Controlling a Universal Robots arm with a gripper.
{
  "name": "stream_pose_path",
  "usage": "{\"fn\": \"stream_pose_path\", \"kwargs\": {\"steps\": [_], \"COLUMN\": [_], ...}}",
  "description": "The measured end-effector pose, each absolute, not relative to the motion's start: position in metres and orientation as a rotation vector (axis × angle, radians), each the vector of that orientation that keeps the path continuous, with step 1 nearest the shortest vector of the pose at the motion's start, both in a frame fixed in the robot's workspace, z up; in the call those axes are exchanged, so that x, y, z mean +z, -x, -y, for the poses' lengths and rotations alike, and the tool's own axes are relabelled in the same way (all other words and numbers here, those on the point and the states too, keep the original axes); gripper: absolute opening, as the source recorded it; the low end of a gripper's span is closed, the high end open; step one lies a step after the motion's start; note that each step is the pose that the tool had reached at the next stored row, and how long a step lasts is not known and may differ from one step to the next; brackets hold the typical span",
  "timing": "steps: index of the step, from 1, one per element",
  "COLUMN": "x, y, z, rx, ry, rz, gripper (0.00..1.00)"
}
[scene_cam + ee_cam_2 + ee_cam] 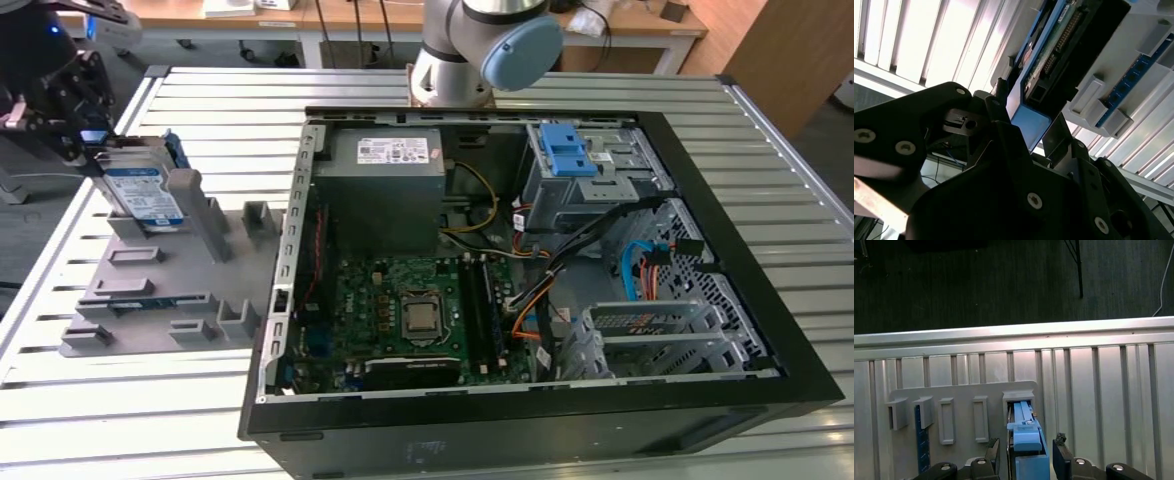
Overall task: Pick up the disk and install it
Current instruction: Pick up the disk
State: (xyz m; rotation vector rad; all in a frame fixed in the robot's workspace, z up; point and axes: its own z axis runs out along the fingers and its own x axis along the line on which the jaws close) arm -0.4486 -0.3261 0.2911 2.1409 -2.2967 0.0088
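First wrist view: I am holding my gripper (1026,446) down over the disk (1023,417), one of my fingers (993,450) on each side of its blue bracket. A thin gap is showing on both sides, so my jaws are standing apart and are clamping nothing. The disk is standing on edge in the end slot of a grey holder (961,395), which is lying on the slatted metal table (1094,390). In the second wrist view the bracket's blue end (1030,125) is sitting between my dark fingers (1059,135), and the circuit-board side of the disk is facing the camera. In the exterior view my gripper (83,132) is hanging just above the top edge of the disk (144,192), whose white-and-blue label is facing the camera. The holder (160,290) is lying toward the exterior view's left of the open computer case (534,420), on the same table (200,100). Inside the case, a grey power-supply box (380,185) is sitting beside a metal cage (587,185) topped with light-blue tabs (567,152), and the disk is standing well apart from that cage.
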Motion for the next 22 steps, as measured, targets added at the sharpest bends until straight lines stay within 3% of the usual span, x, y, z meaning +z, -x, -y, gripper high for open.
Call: {"fn": "stream_pose_path", "kwargs": {"steps": [6,7,9,10,22], "x": [0.2879,0.2879,0.2878,0.2878,0.2885], "y": [0.4486,0.4486,0.4486,0.4486,0.4486], "z": [0.3261,0.3261,0.3261,0.3261,0.3274], "rx": [0.009,0.009,0.009,0.009,0.011], "ry": [-2.141,-2.141,-2.141,-2.141,-2.181], "rz": [2.297,2.297,2.297,2.297,2.257], "gripper": [0.53,0.45,0.44,0.37,0.37]}}
